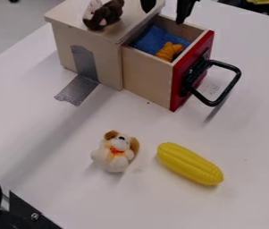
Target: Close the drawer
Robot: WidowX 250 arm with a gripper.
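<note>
Hand [167, 8], released and spread, hangs by the far side of the drawer [147, 78], which stands extended from the box [107, 67], its red front [181, 81] lying lower right of the hand, likely requiring an inward push from beyond.

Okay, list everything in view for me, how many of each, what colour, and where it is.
Cabinet: one, light wood, top of the table
Drawer: one, light wood with red front, pulled out of the cabinet
Handle: one, black, on the red front
Cloth: one, blue, inside the drawer
Small bundle: one, orange-yellow, beside the cloth
Plush toy: one, dark brown and pinkish, on the cabinet
Plush dog: one, white and tan, mid-table
Corn cob: one, yellow, right of the dog
Tape: grey, from cabinet side onto table
Table: one, white, under everything
Claw: one, black, fingers apart, above the drawer
</note>
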